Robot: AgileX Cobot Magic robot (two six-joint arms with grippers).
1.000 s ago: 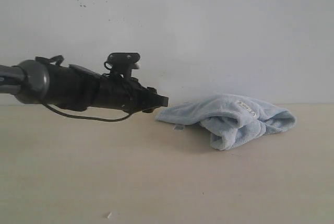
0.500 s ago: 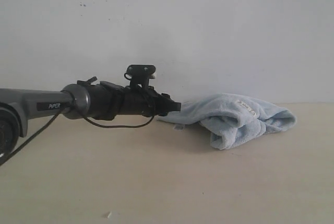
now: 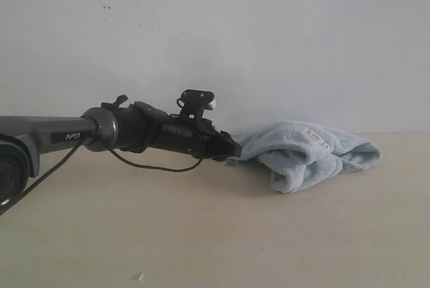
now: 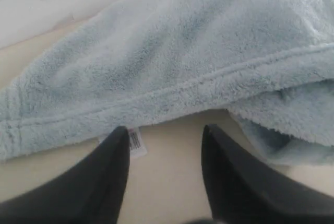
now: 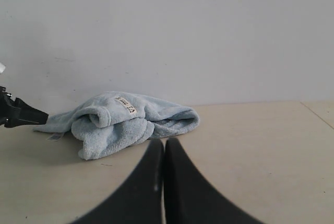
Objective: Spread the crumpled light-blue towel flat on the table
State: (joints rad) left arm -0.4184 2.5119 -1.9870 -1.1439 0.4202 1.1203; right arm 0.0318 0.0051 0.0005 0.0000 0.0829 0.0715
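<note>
Forearm of the left arm runs nearly level over the table [image 3: 201, 234], with the left gripper [image 3: 234, 150] at the left edge of the crumpled towel [image 3: 309, 154], which lies far back by the wall. Only its wrist view shows the jaws spread, with bare table between them and a white label [image 4: 136, 141] beside one tip. The right gripper [image 5: 163, 143], unseen from outside, is pressed together, well apart from the towel.

soft even light, faint shadow under towel [image 3: 302, 152], slightly grainy.

Exterior: low, facing white wall [image 3: 269, 33]. Left wrist: tight on crumpled light-blue terry towel [image 4: 182, 57]; right wrist: farther, same towel.
</note>
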